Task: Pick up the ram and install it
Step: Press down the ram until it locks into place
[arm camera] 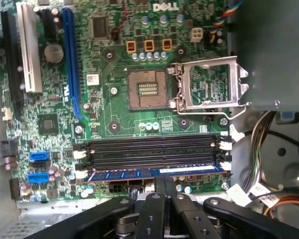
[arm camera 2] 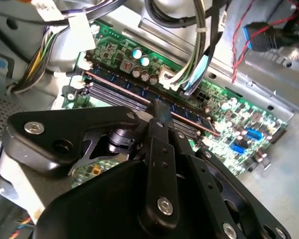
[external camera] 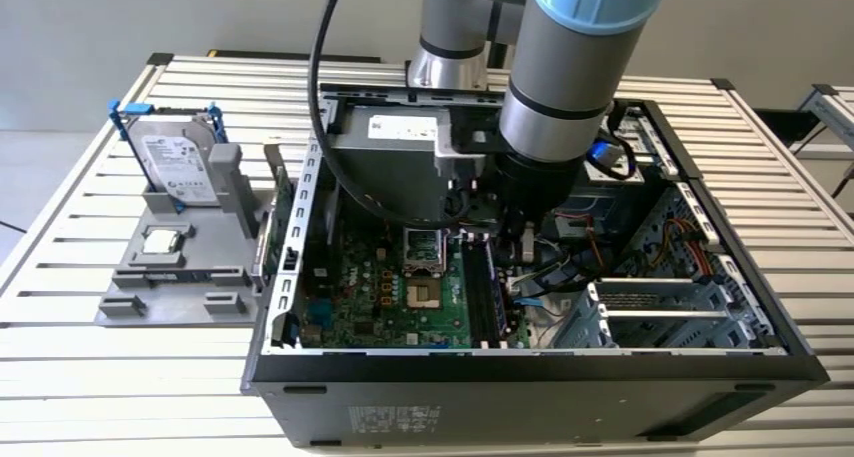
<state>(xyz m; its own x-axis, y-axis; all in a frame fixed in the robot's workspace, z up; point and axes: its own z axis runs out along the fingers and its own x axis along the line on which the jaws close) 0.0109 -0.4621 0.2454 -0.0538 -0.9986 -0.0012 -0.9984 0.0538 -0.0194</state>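
Note:
The ram (arm camera: 139, 174) is a long blue-green stick that stands in the memory slot nearest my gripper, on the green motherboard (arm camera: 109, 114) inside the open computer case (external camera: 534, 362). In the second wrist view the ram (arm camera 2: 120, 88) runs slantwise under the black fingers. My gripper (arm camera: 165, 182) is shut, its two fingertips together at the middle of the ram's upper edge and apparently touching it. The gripper (arm camera 2: 157, 106) sits over the stick rather than around it. In the exterior view the arm reaches down into the case and the gripper (external camera: 514, 245) is low by the board.
Three dark memory slots (arm camera: 149, 149) lie beside the ram. The processor socket (arm camera: 148, 88) is bare, its metal bracket (arm camera: 209, 82) flipped open. Cable bundles (arm camera 2: 199, 50) hang close by. Outside the case, a grey fixture (external camera: 140, 302) carries a hard drive (external camera: 180, 162) and a silver processor chip (external camera: 163, 241).

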